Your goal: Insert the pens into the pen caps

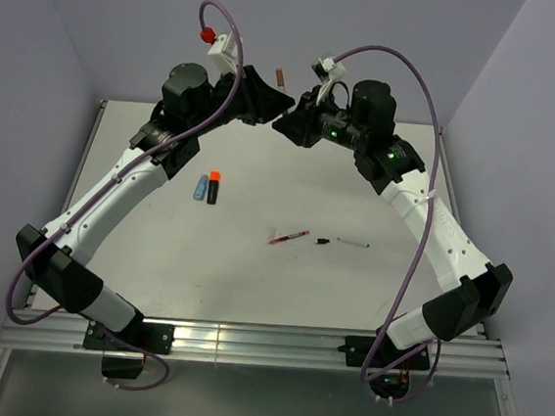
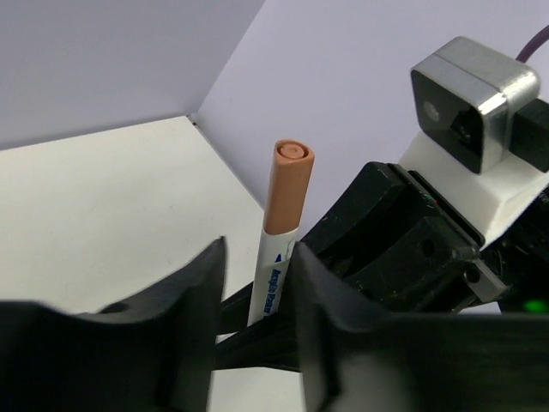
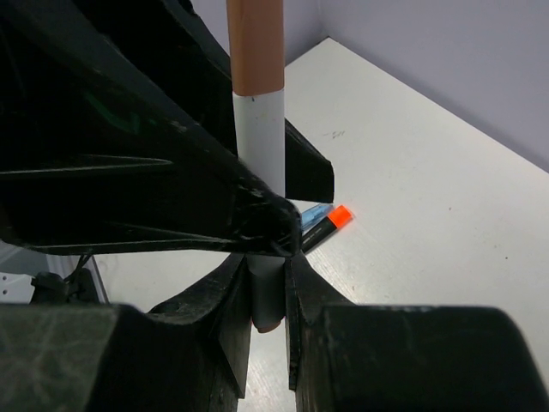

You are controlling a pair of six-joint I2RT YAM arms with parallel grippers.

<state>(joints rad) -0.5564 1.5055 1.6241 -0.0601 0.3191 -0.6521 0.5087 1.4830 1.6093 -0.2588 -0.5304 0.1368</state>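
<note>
White-barrelled marker with tan cap (image 2: 288, 184) upright, raised over far centre of pale counter (image 1: 300, 181); right claw (image 3: 268, 300) clamped on its lower end; left claw (image 2: 257, 322) straddles barrel below cap, cannot tell whether it pinches; light-blue marker (image 1: 200, 187) and stubby black marker with orange end (image 1: 213, 188) side by side, left of centre; slim red pen (image 1: 288, 237) nearer, white pen (image 1: 353, 243) to its right.

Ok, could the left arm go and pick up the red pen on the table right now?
Probably not yet. The left gripper is still closing on the white marker, which the right gripper already grips. The red pen lies uncovered with a small black object near it, so only the busy gripper hinders.
</note>
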